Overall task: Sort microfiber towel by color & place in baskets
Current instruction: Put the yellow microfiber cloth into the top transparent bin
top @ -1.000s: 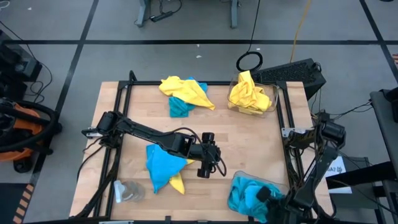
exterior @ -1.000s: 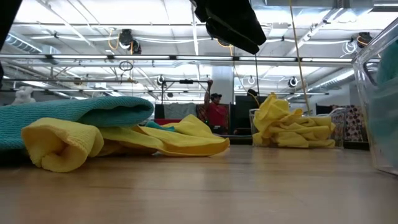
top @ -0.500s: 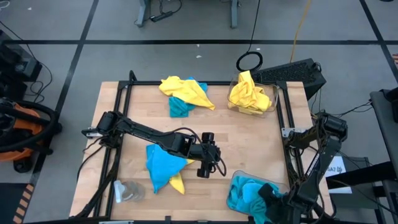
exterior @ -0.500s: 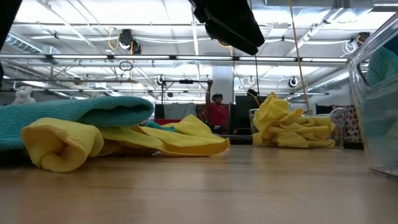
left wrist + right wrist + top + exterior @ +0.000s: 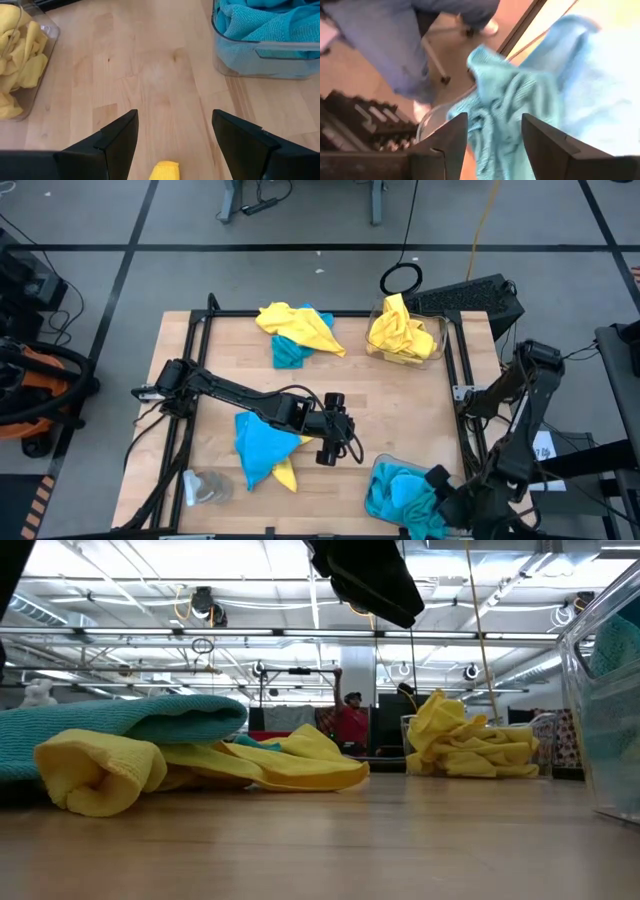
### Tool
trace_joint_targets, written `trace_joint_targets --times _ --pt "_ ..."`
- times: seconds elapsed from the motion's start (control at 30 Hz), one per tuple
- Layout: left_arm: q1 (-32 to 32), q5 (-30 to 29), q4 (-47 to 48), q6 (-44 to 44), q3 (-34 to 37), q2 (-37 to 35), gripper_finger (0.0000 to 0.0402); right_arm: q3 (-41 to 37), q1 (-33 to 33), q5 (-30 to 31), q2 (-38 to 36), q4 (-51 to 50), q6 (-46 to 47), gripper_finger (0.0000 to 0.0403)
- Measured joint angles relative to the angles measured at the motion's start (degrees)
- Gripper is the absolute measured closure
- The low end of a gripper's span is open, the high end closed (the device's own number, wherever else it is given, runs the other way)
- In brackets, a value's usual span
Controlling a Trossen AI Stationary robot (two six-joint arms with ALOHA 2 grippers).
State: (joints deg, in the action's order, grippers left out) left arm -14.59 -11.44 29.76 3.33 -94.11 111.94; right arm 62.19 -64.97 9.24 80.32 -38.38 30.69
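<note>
Wooden table (image 5: 400, 405) carries everything you sort. At 1 o'clock on it you see the yellow basket (image 5: 405, 333), a clear bin full of yellow towels. At 5 o'clock stands the blue basket (image 5: 395, 492), holding turquoise towels. At 12 o'clock a mixed pile (image 5: 297, 330) of yellow and turquoise cloths lies loose. At 7 o'clock a turquoise towel (image 5: 260, 445) lies over a yellow one (image 5: 286, 474), just beside your left gripper (image 5: 333, 442). This gripper hangs above the table centre, its jaws apart with nothing between them. Your right gripper (image 5: 437, 492) is over the blue basket's outer edge, jaws also apart, with turquoise cloth (image 5: 512, 105) just in front of them.
</note>
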Motion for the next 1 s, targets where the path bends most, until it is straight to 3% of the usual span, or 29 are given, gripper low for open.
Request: trace_joint_targets --times 0.4,0.63,0.8,1.0 --pt "-0.33 -2.52 5.65 2.71 0.00 -0.48 0.0141 0.05 0.00 19.35 -8.28 -0.37 -3.99 0.0225" --pt "-0.16 -5.20 20.68 2.14 0.00 -1.77 0.0141 0.09 0.41 30.54 -9.30 -3.54 -4.86 0.0225" --pt "0.51 -4.47 24.22 0.64 1.89 -2.01 0.0141 0.09 2.95 33.13 -9.30 -5.94 -5.13 0.0225" --pt "1.59 -1.85 20.67 0.57 6.50 -2.02 0.0141 0.09 7.22 32.83 -9.30 -6.10 -7.63 0.0225"
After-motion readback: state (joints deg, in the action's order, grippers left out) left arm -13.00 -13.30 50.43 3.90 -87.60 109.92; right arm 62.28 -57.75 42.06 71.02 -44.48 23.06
